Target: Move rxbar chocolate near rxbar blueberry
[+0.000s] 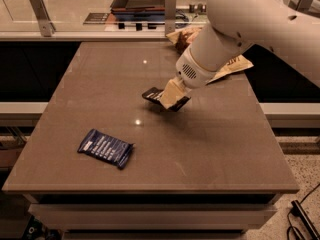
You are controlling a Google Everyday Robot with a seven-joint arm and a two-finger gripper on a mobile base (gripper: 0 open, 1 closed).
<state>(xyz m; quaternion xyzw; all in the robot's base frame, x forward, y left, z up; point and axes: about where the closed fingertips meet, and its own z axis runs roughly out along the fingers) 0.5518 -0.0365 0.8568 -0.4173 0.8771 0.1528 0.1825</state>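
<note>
The hand [172,95] grips the black bar [151,94] over the middle of the table [225,149], seemingly just clear of it. The blue bar [106,148] lies well apart, near-left. Carry low and release just beside it.

The gripper [170,95] sits over the middle of the brown table [220,149], at the end of a thick white arm [250,24] that reaches in from 2 o'clock. Its tan fingers [172,91] pinch a black bar [151,94], whose free end sticks out toward 9 o'clock. Whether the bar touches the tabletop cannot be told. A blue bar [105,148] lies flat at about 8 o'clock from the gripper, well apart from it, near the table's front left corner. A tan snack bag [234,65] lies at 2 o'clock, partly hidden behind the arm.
</note>
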